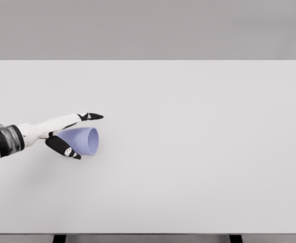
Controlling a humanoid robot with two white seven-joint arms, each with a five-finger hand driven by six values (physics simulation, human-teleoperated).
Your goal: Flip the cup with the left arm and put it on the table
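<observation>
Between the left hand's open fingers, not yet held: a plain lavender cup (82, 140), tipped sideways over the white table (198, 152), unlabelled.

Lavender cup (82, 140), white table (188, 152), black fingers (92, 116).

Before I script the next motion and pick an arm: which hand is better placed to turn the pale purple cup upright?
The left. The left hand is already open around the pale purple cup, which is tipped sideways with its opening facing right, over the white table. No right arm shows in the head view.
</observation>
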